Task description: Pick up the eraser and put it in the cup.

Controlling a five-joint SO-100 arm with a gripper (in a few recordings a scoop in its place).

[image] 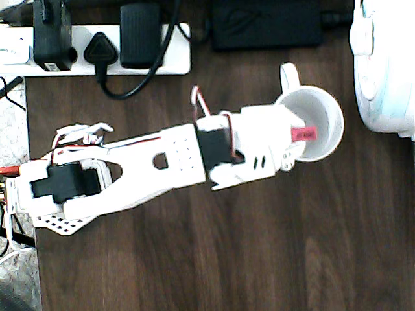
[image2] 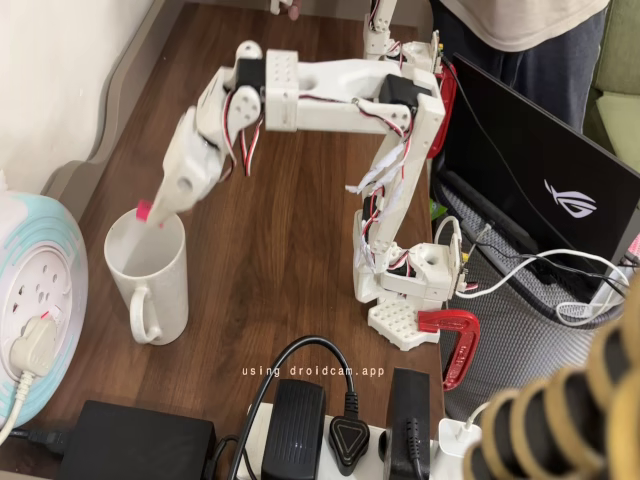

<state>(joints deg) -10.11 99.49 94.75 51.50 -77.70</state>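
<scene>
The white mug [image: 324, 110] stands upright on the dark wooden table at the right of the overhead view, handle [image: 289, 74] toward the top; in the fixed view the mug [image2: 150, 280] sits at the left. My white gripper [image: 303, 135] reaches over the mug's mouth, shut on the small pink-red eraser [image: 303, 134]. In the fixed view the gripper [image2: 150, 213] points down at the rim with the eraser [image2: 146, 212] showing at its tip, just above the opening.
A large white appliance with pale blue trim [image: 386, 65] stands right of the mug. A white power strip with black plugs [image: 97, 48] and a black adapter [image: 269, 26] line the table's top edge. A laptop [image2: 540, 180] stands behind the arm's base.
</scene>
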